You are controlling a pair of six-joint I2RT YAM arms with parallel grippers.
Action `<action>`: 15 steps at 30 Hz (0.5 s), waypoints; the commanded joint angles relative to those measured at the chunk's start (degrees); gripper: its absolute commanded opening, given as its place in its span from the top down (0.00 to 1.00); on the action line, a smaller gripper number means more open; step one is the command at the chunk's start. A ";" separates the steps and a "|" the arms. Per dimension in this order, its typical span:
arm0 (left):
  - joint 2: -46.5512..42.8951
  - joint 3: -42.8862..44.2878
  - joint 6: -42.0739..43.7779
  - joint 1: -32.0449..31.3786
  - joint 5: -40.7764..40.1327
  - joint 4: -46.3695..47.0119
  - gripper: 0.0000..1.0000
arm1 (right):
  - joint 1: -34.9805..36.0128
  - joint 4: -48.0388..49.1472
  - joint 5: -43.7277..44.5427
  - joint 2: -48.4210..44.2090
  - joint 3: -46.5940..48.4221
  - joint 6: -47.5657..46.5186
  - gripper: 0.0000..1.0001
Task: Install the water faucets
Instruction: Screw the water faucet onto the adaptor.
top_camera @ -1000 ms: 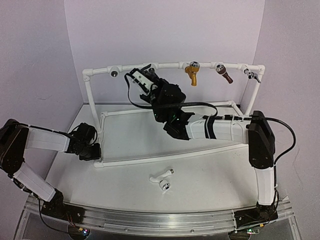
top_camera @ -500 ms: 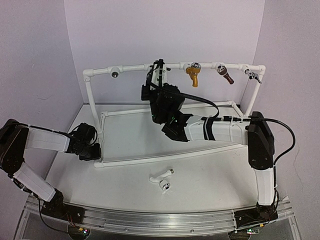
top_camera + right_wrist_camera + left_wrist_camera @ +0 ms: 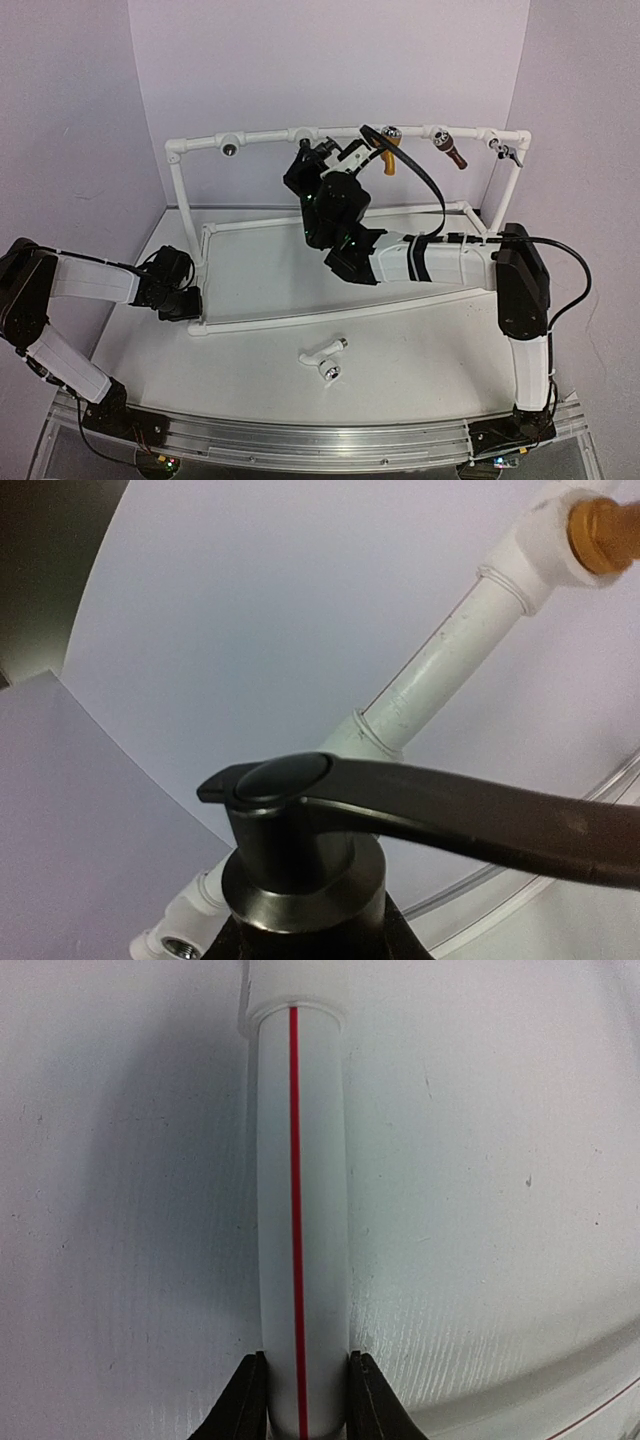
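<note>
My right gripper (image 3: 322, 155) reaches up to the top pipe (image 3: 270, 137) of the white pipe frame and is shut on the black faucet (image 3: 300, 860). Its thin lever (image 3: 460, 815) points right in the right wrist view, with the pipe (image 3: 440, 670) running close behind it. From above, the wrist mostly hides this faucet. The white faucet (image 3: 325, 358) lies loose on the table in front of the frame. My left gripper (image 3: 185, 300) is shut on the frame's lower pipe (image 3: 300, 1210), which carries a red line, with a finger (image 3: 245, 1405) on each side.
Along the top pipe hang a gold tap (image 3: 385, 150), a brown tap (image 3: 450, 150) and a small grey one (image 3: 507, 150). An open socket (image 3: 229, 148) sits near the pipe's left end. A black cable (image 3: 430, 195) loops off the right wrist.
The right wrist has turned at the top pipe with the black faucet in it, its white side swinging from left to right. The left arm has not moved.
</note>
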 commanded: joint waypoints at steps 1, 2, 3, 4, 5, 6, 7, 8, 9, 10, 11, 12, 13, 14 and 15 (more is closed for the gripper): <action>1.22 0.38 1.82 -2.99 12.59 4.90 1.00 | -2.25 -0.63 4.28 0.71 -2.70 29.06 1.00; 1.27 0.42 1.82 -2.99 12.62 4.89 1.00 | -2.25 -0.50 4.18 0.97 -2.65 33.28 1.00; 1.36 0.48 1.85 -3.04 12.67 4.88 1.00 | -2.25 -0.31 3.95 1.25 -2.21 35.52 1.00; 1.39 0.50 1.89 -3.03 12.70 4.88 1.00 | -2.25 -0.20 3.57 1.51 -1.74 37.69 1.00; 1.40 0.50 1.90 -3.01 12.71 4.88 1.00 | -2.23 -0.05 3.14 1.69 -1.22 39.58 1.00; 1.40 0.47 1.90 -3.00 12.71 4.88 1.00 | -2.22 0.18 2.80 1.79 -0.70 40.93 1.00; 1.37 0.44 1.90 -3.00 12.71 4.91 1.00 | -2.22 0.49 2.48 1.80 -0.26 41.55 1.00; 1.31 0.41 1.87 -2.99 12.69 4.96 1.00 | -2.16 1.00 2.11 1.66 0.05 40.73 1.00; 1.26 0.42 1.82 -2.99 12.65 4.97 1.00 | -2.06 1.72 1.94 1.36 0.14 38.74 1.00; 1.23 0.40 1.82 -3.00 12.62 4.94 1.00 | -1.94 2.59 2.08 0.88 -0.09 36.17 0.98; 1.21 0.34 1.82 -3.03 12.61 4.92 1.00 | -1.91 3.45 2.20 0.39 -0.57 33.72 0.92; 1.15 0.33 1.82 -3.05 12.56 4.96 1.00 | -1.90 4.38 2.05 -0.31 -1.90 31.24 0.80; 1.07 0.33 1.82 -3.00 12.53 4.97 1.00 | -1.88 5.18 1.43 -1.29 -3.12 28.72 0.61; 1.06 0.27 1.82 -3.01 12.54 4.97 1.00 | -1.80 5.93 0.82 -2.04 -4.76 26.10 0.37; 1.01 0.25 1.82 -3.05 12.58 4.97 1.00 | -1.68 7.26 0.02 -2.91 -6.35 22.82 0.21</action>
